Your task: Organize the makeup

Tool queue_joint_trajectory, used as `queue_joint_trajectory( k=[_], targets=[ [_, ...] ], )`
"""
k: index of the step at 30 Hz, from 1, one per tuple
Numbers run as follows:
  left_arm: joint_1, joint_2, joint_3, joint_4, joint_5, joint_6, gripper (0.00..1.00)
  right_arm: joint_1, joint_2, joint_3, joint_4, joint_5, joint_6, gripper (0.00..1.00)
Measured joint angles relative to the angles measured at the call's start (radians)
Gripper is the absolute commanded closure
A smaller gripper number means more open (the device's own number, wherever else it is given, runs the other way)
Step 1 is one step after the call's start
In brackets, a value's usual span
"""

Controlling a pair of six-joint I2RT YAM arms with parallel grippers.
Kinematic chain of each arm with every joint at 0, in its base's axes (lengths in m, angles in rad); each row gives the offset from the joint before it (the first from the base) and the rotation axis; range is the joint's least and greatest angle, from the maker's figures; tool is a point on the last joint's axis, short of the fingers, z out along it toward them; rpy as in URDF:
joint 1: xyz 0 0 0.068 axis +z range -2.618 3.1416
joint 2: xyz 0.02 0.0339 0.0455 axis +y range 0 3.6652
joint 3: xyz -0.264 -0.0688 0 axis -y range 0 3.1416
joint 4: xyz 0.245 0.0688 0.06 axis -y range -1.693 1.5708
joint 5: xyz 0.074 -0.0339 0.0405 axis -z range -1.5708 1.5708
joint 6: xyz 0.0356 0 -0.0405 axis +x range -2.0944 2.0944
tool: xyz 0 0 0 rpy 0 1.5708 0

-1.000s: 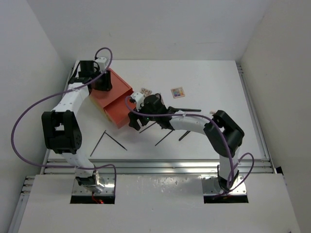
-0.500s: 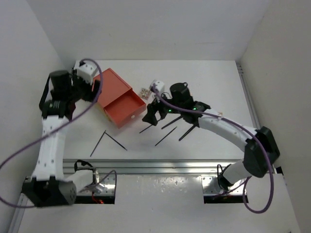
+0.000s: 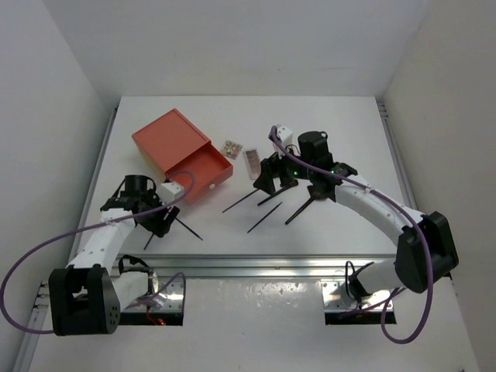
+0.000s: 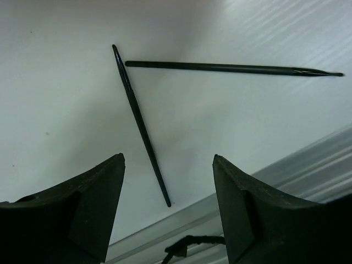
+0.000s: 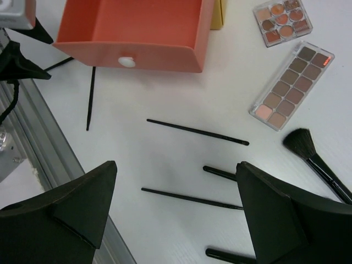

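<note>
With jaws spread and empty, the left gripper (image 4: 168, 165) hovers over two black sticks (image 4: 140, 121) at seven o'clock on the table (image 3: 349, 225), and the right gripper (image 5: 176, 165) over central brushes (image 5: 197, 132) beside palettes (image 5: 290, 82), likely lining up picks for the orange drawer (image 5: 132, 52).

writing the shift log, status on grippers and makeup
Left gripper open, empty, over two thin sticks. Right gripper open, empty, above brushes. Palettes loose beside open orange drawer. No obstruction seen.
</note>
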Motion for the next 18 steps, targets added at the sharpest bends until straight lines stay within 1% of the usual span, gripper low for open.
queue_joint_trajectory(
  k=[1, 6, 7, 8, 9, 11, 12, 15, 16, 18],
  targets=[
    [-0.002, 0.007, -0.014, 0.017, -0.011, 0.004, 0.29, -0.004, 0.0, -0.001, -0.001, 0.0, 0.0, 0.11],
    [-0.003, 0.085, -0.064, 0.137, -0.072, 0.018, 0.4, -0.011, 0.0, -0.002, -0.013, 0.01, -0.008, 0.11],
    [0.001, 0.111, -0.076, 0.17, -0.07, 0.023, 0.43, -0.011, 0.0, -0.002, -0.017, 0.015, -0.01, 0.11],
    [0.002, 0.119, -0.079, 0.181, -0.073, 0.025, 0.43, -0.012, 0.0, -0.002, -0.019, 0.021, -0.011, 0.11],
    [0.003, 0.137, -0.082, 0.196, -0.076, 0.029, 0.48, -0.012, 0.0, -0.002, -0.021, 0.028, -0.012, 0.11],
    [0.015, 0.187, -0.084, 0.229, -0.079, 0.029, 0.51, -0.012, 0.0, -0.002, -0.023, 0.04, -0.014, 0.12],
    [0.027, 0.207, -0.074, 0.235, -0.074, 0.027, 0.56, -0.012, 0.0, -0.002, -0.024, 0.05, -0.014, 0.12],
    [0.059, 0.254, -0.046, 0.255, -0.055, 0.024, 0.65, -0.012, 0.0, 0.001, -0.034, 0.07, -0.016, 0.12],
    [0.071, 0.268, -0.036, 0.256, -0.045, 0.022, 0.67, -0.012, 0.0, 0.006, -0.041, 0.077, -0.018, 0.12],
    [0.096, 0.285, -0.025, 0.258, -0.022, 0.019, 0.67, -0.012, 0.0, 0.024, -0.055, 0.086, -0.025, 0.12]
  ],
)
